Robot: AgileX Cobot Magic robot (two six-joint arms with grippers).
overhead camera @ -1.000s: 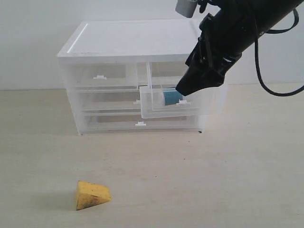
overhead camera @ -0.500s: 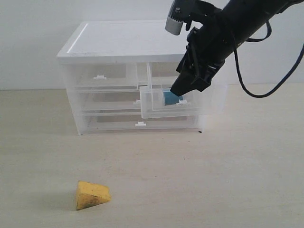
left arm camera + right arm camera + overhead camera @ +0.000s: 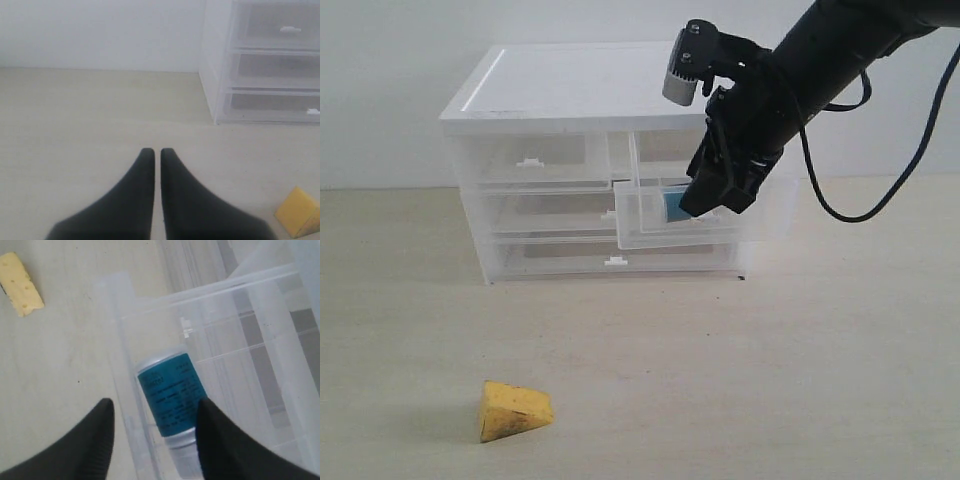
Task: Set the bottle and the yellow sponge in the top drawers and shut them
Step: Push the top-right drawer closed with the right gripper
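Observation:
The bottle (image 3: 674, 206) lies on its side inside the pulled-out right top drawer (image 3: 650, 228); its teal label and white cap (image 3: 172, 392) show through the clear plastic. My right gripper (image 3: 710, 200) hangs just over that drawer's front. It is open (image 3: 154, 404), with one finger outside the front wall and the other over the bottle, holding nothing. The left top drawer (image 3: 530, 162) is shut. On the table in front lies the yellow sponge (image 3: 513, 410), which both wrist views also catch (image 3: 21, 284) (image 3: 298, 211). My left gripper (image 3: 157, 152) is shut and empty, well above the table.
The white-topped clear drawer cabinet (image 3: 590, 85) stands at the back against the wall, with two full-width drawers shut below the top pair. A black cable loops from the right arm (image 3: 840, 205). Bare table lies between the cabinet and the sponge.
My right arm has shifted left over the open drawer and its jaws have narrowed. The bottle stays in the drawer. The sponge and the left gripper have not moved.

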